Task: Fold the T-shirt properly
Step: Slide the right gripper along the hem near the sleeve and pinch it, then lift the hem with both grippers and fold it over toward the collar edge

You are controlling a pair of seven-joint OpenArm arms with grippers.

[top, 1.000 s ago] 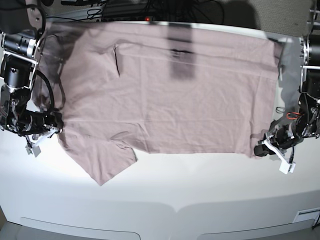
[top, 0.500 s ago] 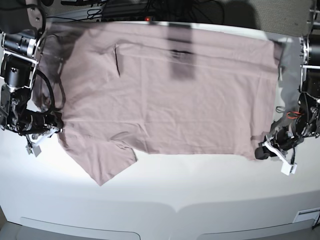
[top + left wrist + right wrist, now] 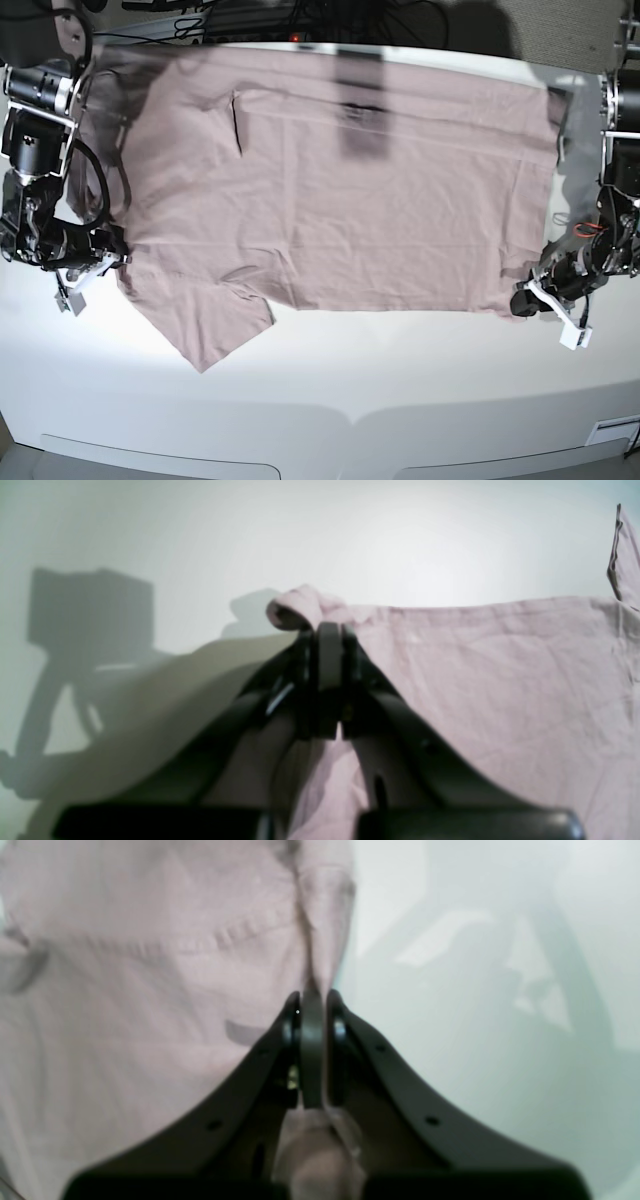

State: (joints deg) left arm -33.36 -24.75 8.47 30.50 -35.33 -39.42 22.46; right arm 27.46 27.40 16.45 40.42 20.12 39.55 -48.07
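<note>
The dusty pink T-shirt (image 3: 340, 200) lies spread flat across the white table (image 3: 400, 390), with one sleeve (image 3: 205, 325) sticking out toward the front left. My left gripper (image 3: 520, 301) is at the shirt's front right corner. In the left wrist view the left gripper (image 3: 325, 630) is shut on the T-shirt (image 3: 500, 690), with a small roll of cloth bunched just past its tips. My right gripper (image 3: 120, 256) sits at the shirt's left edge. In the right wrist view the right gripper (image 3: 312, 996) is shut on a raised fold of the T-shirt (image 3: 125, 990).
Cables and dark equipment (image 3: 250, 20) line the table's back edge. The arm bases stand at the far left (image 3: 35, 130) and far right (image 3: 620, 140). A dark shadow (image 3: 360, 120) falls on the shirt's upper middle. Bare white tabletop runs along the front.
The right gripper's fingers have drawn fully together on the shirt's left edge. The left gripper has shifted only slightly at the front right corner; the shirt lies almost as before.
</note>
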